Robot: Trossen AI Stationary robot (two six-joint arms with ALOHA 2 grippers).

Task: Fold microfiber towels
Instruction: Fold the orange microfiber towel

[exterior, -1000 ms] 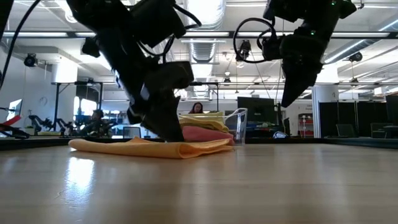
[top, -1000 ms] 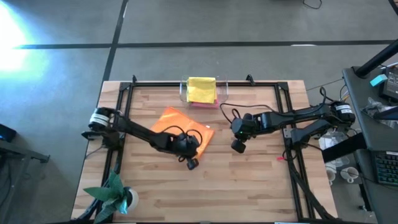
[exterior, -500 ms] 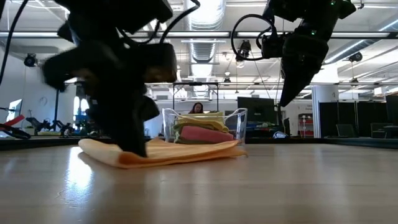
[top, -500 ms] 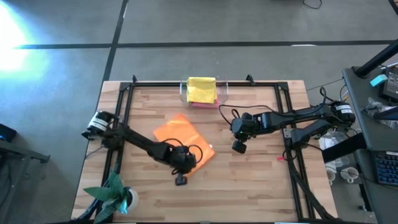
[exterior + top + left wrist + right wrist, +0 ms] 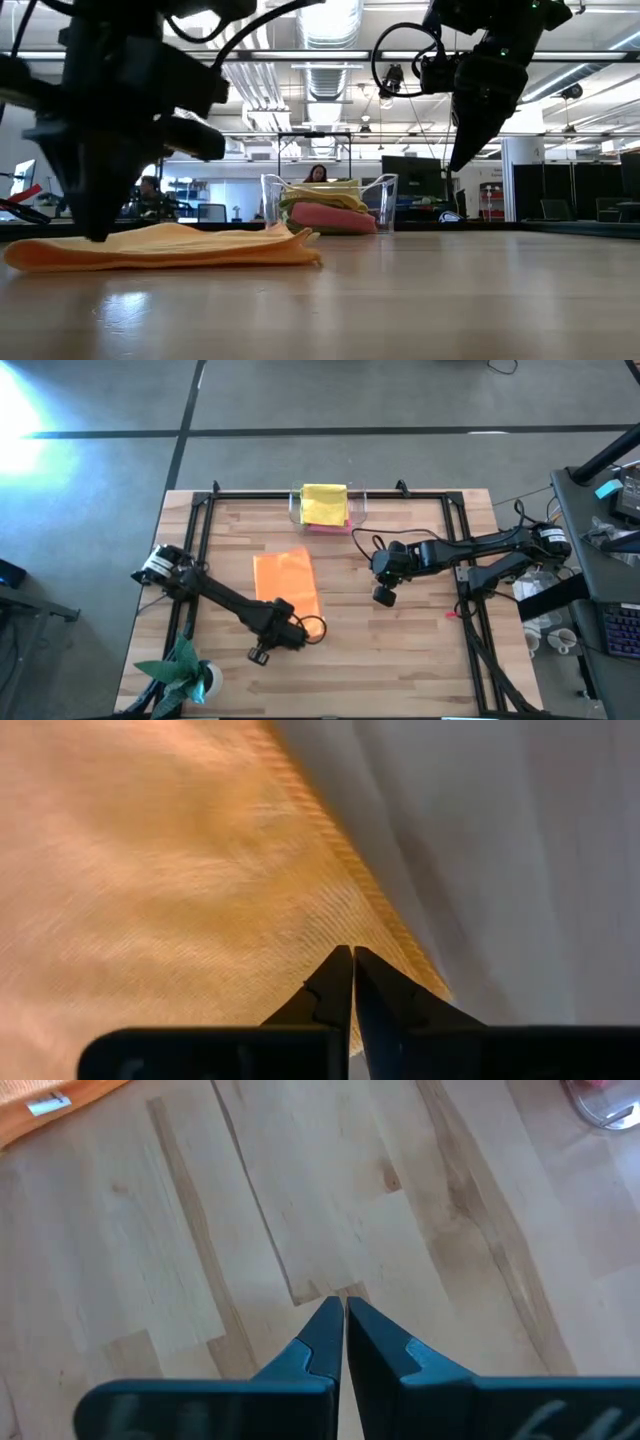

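Strong glare on the floor (image 5: pixel 40 405) at the high view's upper left | ceiling strip lights (image 5: pixel 330 25) backlight the low view, arms reduced to dark silhouettes | table (image 5: pixel 420 300) carries soft sheen | left arm (image 5: pixel 110 110) smeared by blur | orange towel (image 5: pixel 150 900) close and soft-focused in left wrist view

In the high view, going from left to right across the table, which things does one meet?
Plant → left gripper → orange towel → clear tray with the yellow towel on top → right gripper.
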